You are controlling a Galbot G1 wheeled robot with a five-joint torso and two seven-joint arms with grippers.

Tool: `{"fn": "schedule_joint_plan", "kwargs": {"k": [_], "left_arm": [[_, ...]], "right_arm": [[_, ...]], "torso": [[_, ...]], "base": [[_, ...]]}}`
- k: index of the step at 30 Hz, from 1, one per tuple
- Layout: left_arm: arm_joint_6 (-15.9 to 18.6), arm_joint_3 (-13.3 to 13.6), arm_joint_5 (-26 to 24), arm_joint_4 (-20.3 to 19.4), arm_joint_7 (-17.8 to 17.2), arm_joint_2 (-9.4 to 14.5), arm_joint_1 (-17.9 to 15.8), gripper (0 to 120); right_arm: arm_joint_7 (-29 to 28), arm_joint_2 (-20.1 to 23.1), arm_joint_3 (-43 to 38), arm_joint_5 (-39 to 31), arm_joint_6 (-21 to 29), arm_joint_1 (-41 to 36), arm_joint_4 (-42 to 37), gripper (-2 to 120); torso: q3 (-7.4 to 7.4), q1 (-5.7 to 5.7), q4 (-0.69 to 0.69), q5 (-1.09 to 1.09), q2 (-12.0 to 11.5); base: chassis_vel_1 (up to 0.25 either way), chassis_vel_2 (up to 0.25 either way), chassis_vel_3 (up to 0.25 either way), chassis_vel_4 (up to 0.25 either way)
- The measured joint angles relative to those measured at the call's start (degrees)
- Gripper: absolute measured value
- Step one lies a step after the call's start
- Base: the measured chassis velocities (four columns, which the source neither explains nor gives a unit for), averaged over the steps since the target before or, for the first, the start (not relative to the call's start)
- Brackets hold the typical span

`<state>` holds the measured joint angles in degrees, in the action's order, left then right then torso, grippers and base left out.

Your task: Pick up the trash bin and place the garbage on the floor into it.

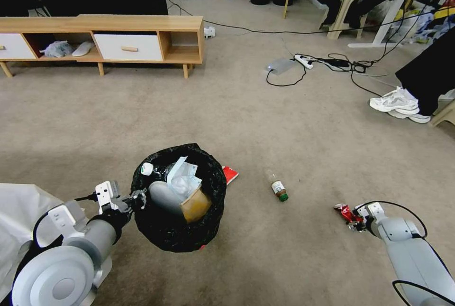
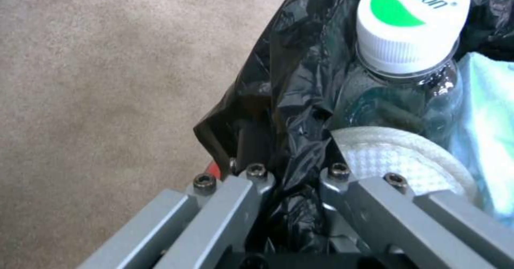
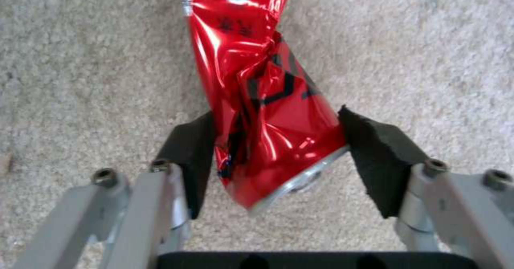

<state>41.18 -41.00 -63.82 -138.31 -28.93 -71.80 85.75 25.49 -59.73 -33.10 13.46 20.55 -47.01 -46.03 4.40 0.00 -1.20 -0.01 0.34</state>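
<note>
Right gripper [image 3: 273, 148]: black pads either side of the crushed red can [image 3: 257, 100], closing on it, not yet clamped. In the head view the can [image 1: 344, 212] sits at the right gripper [image 1: 354, 221] tip, with carpet [image 1: 237, 106] around it in the picture, at the right front; can't tell whether it's lifted or still on the floor.

Left gripper [image 2: 292, 180]: fingers pinched together on the bin rim, black bag [image 2: 289, 100] bunched between them. A sliver of red shows just beside the outer finger. In the head view the left gripper [image 1: 137, 199] grips the near-left rim of the bin [image 1: 161, 235], which hangs at the left front.

In the bin: clear bottle with white-green cap [image 2: 409, 24] against the rim near the left gripper, a white round textured piece [image 2: 401, 156] just under it, pale blue-white tissue [image 1: 182, 180], brown paper box [image 1: 195, 205].

On the carpet: small bottle [image 1: 278, 187] with green cap lying between bin and can, apart from both. Flat red carton [image 1: 231, 173] just beyond the bin's far-right side, partly hidden by it.

Farther out: wooden cabinet [image 1: 102, 40] at the back left, power brick [image 1: 280, 65] with cables mid-back, white sneakers [image 1: 398, 104] at the right.
</note>
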Motion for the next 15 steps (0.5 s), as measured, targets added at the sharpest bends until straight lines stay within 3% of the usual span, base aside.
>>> {"fn": "schedule_joint_plan", "kwargs": {"k": [8,15], "left_arm": [[0.0,-0.06,0.0,0.02,0.03,0.08,-0.01,4],[-0.02,0.44,0.3,0.2,0.04,0.07,0.07,4]], "right_arm": [[-0.06,0.29,0.17,-0.46,-0.57,-0.62,-1.13,46],[0.28,2.53,1.09,-4.05,0.07,-5.0,-9.3,36]], "torso": [[0.0,0.0,0.01,0.0,0.0],[0.0,0.0,0.01,0.01,0.0]], "base": [[0.0,0.0,0.0,0.0],[0.0,0.0,0.0,0.0]]}}
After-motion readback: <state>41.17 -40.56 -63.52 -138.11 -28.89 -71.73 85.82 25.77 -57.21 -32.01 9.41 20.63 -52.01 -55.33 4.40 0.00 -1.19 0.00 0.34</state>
